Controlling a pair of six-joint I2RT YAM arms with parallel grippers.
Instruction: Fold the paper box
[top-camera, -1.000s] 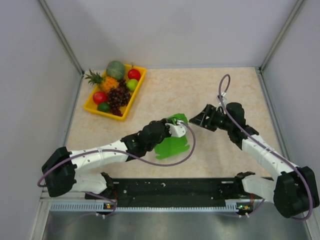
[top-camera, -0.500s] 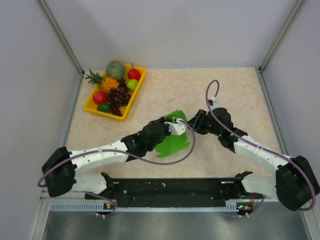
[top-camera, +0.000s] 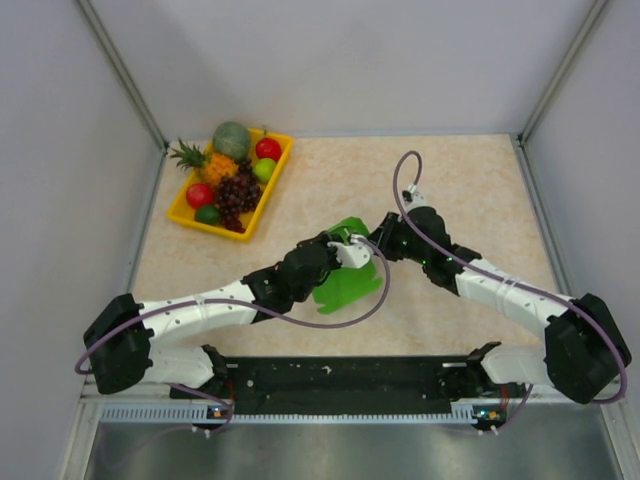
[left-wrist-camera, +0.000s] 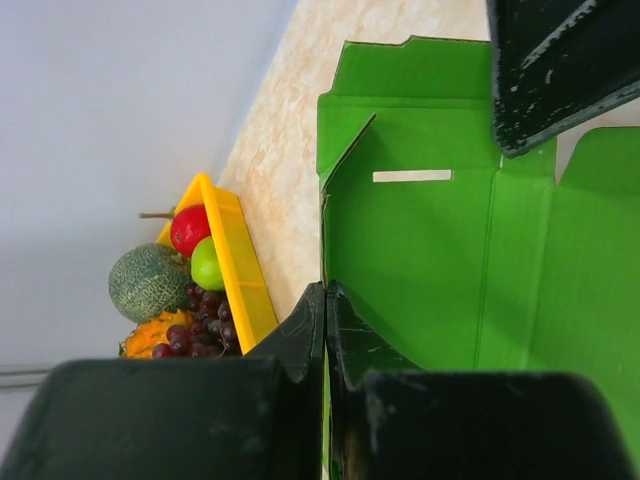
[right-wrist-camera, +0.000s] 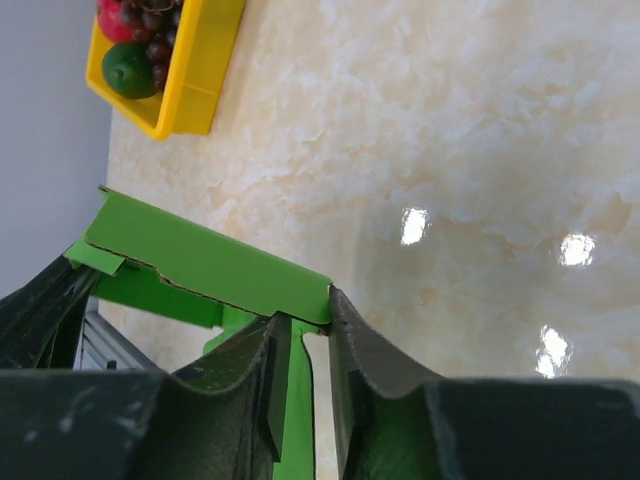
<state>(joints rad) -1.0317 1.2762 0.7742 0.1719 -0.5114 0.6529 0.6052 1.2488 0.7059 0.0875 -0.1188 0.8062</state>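
One paper box (top-camera: 345, 283), bright green card, is held up near the middle of the table (top-camera: 470, 190), a little toward the near side. Part of it hangs down below the grippers. Its far panel is raised off the table between the two grippers. Left wrist view: open inner face with creased panels, one narrow slot cut near the top, a notched flap along the far edge.

Left gripper (top-camera: 350, 246) is at the box's left-hand edge. Its fingers are pressed together, with the thin card edge pinched between them.

Right gripper (top-camera: 386, 243) is at the box's far-right side, close beside the left one. Right wrist view: fingers stand only narrowly apart, astride a corner of the raised panel, with a green flap running down between them. A sliver of table shows beside the card in the gap. Cannot tell whether the pads press the card.

Both arms reach inward from the near edge, meeting over the box.

Far left corner, well apart from the box: yellow tray (top-camera: 272, 185) set at an angle. It holds a green melon (top-camera: 231, 139), dark grapes (top-camera: 236, 197), a small pineapple (top-camera: 205, 160), red and green round fruit.
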